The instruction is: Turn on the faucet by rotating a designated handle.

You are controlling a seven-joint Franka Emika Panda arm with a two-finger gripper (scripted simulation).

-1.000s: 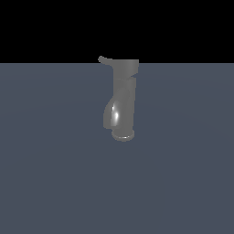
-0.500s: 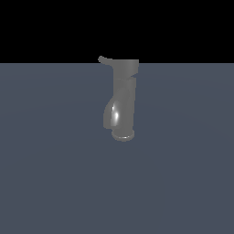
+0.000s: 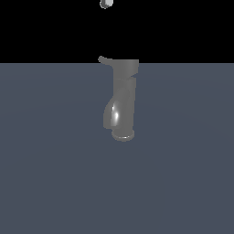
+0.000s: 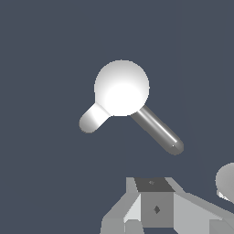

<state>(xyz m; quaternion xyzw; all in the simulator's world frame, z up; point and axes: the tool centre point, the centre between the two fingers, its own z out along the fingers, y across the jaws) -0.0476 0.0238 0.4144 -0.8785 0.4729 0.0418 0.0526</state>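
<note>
The faucet [image 3: 123, 98] is a dark grey glossy upright cylinder with a bulging spout and a ringed end near the floor. The handle [image 3: 103, 59], a thin short lever, sticks out of the cap toward the exterior view's left. From above in the wrist view, the faucet's cap [image 4: 121, 87] is a bright disc, the handle [image 4: 157, 130] a short pale stub and the spout a slim grey rod. My gripper [image 4: 154, 185] is high above the faucet, apart from it, its fingers together with no gap and nothing held. Only a small pale piece of the gripper [image 3: 106, 3] shows at the exterior view's top.
The faucet stands on a flat blue-grey floor [image 3: 55, 173] against a black background. A grey rounded shape [image 4: 226, 183] shows at the edge of the wrist view beside the gripper; I cannot tell what it is.
A small pale piece of the gripper has come into the top of the exterior view, above the handle. The faucet and handle have not moved.
</note>
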